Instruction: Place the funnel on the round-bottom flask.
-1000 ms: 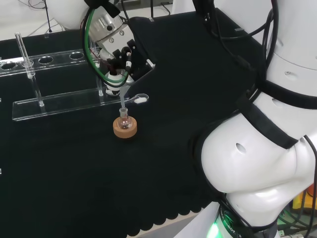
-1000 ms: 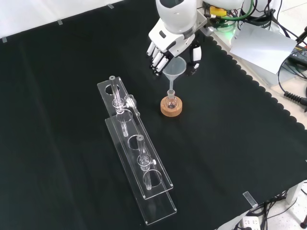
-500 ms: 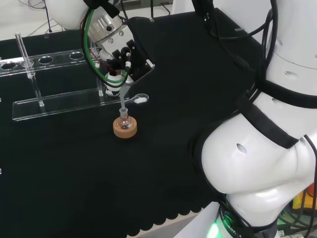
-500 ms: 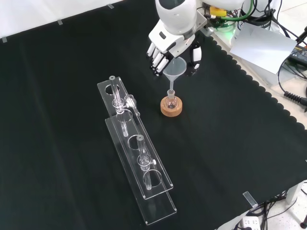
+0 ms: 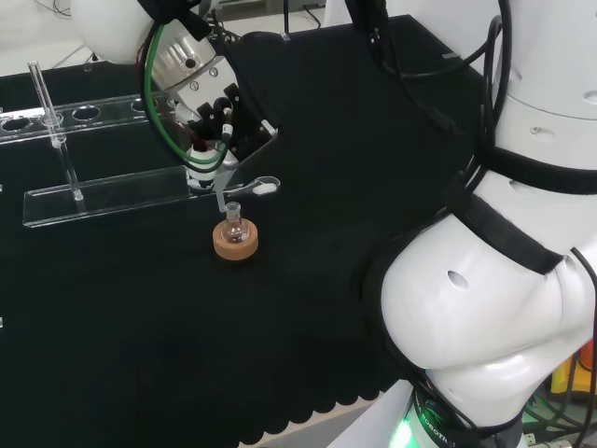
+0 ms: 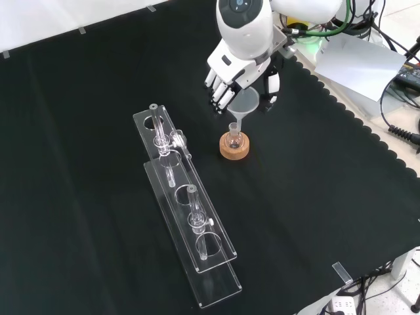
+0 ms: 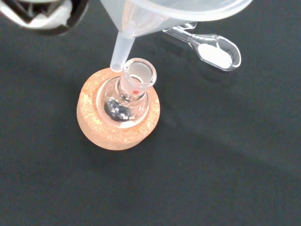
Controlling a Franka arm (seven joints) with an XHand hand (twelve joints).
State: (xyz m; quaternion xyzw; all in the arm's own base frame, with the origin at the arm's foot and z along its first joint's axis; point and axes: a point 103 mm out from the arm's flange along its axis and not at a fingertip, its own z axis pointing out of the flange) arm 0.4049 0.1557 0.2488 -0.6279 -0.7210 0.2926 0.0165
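Note:
A small clear round-bottom flask (image 6: 234, 139) (image 5: 233, 224) (image 7: 128, 98) stands upright on a cork ring (image 6: 235, 149) (image 7: 96, 133) mid-cloth. My hand (image 6: 240, 73) (image 5: 207, 103) is shut on a translucent plastic funnel (image 6: 242, 105) (image 7: 155, 19), holding it by the cone just above the flask. In the wrist view the funnel's stem tip (image 7: 116, 66) hangs beside the flask's open neck (image 7: 139, 74), just outside its rim and not inside it.
One clear acrylic rack (image 6: 187, 216) (image 5: 103, 191) with glass tubes lies left of the flask in the front view. A small glass spoon with white powder (image 7: 214, 52) (image 5: 261, 187) lies close beside the cork ring. The cloth's scalloped edge (image 6: 367, 141) runs at the right.
The hand with the funnel has moved slightly lower and sideways; the stem tip now sits off the flask's neck, leftward in the head view. The flask has not moved.

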